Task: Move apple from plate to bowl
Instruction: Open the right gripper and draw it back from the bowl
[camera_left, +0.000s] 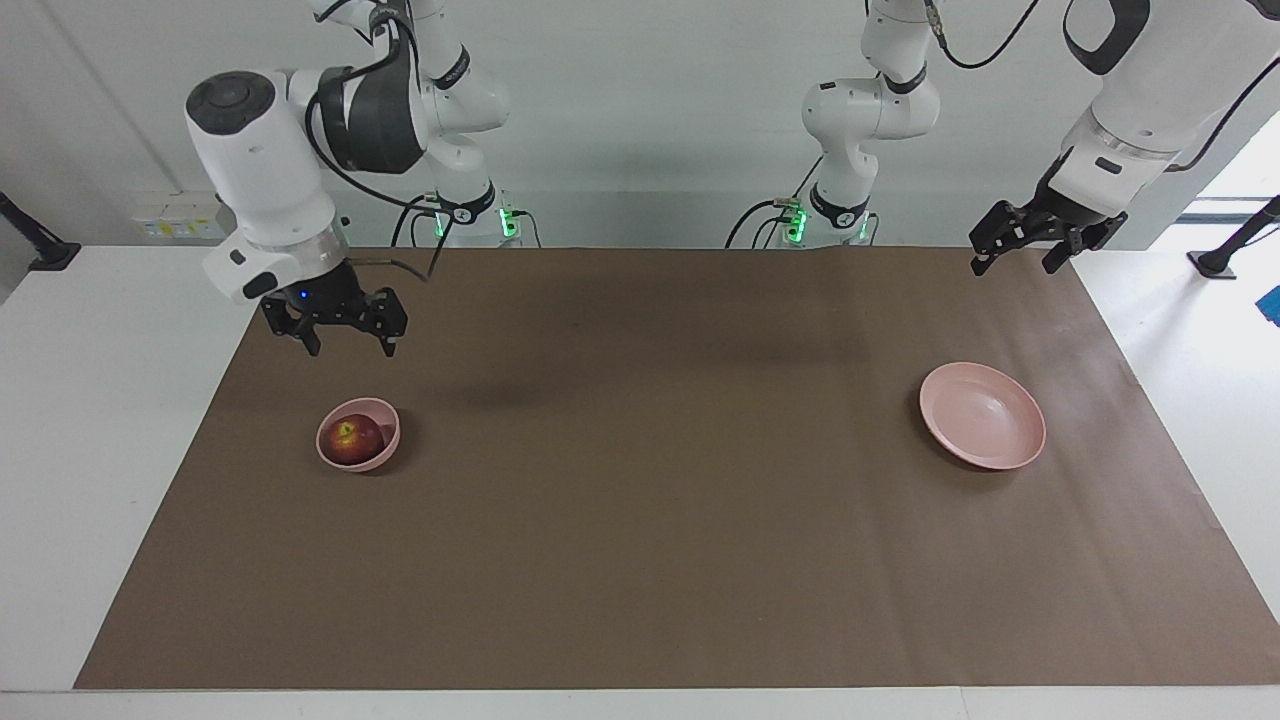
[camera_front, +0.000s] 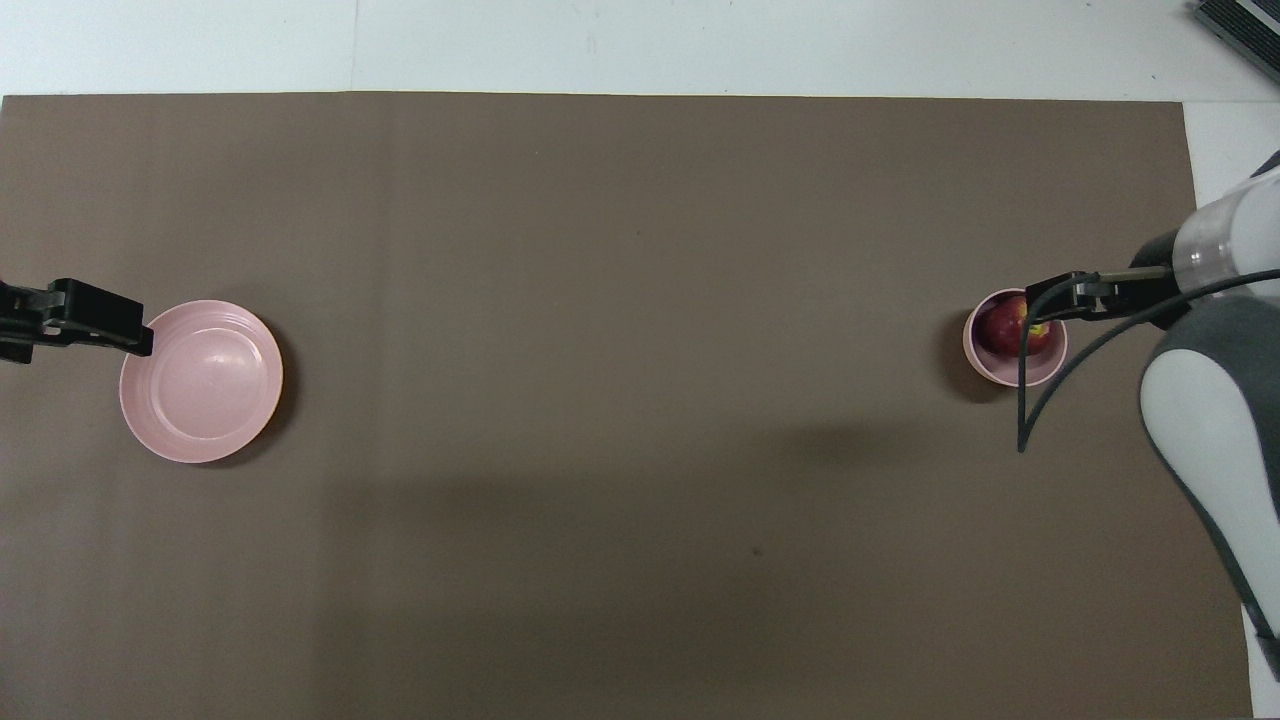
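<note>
The dark red apple (camera_left: 352, 438) lies in the small deep pink bowl (camera_left: 388, 457) toward the right arm's end of the table. It also shows in the overhead view (camera_front: 1003, 326), inside the bowl (camera_front: 1000, 374). My right gripper (camera_left: 346, 342) hangs open and empty in the air over the bowl's edge farther from the robots, apart from the apple; in the overhead view (camera_front: 1065, 298) it covers part of the bowl's rim. The flat pink plate (camera_left: 985, 415) (camera_front: 200, 380) lies bare toward the left arm's end. My left gripper (camera_left: 1013, 258) (camera_front: 95, 318) waits open, raised beside the plate.
A brown mat (camera_left: 640, 560) covers most of the white table (camera_left: 90, 420). A black cable (camera_front: 1022, 400) loops from the right gripper over the mat beside the bowl. Nothing else stands on the mat between bowl and plate.
</note>
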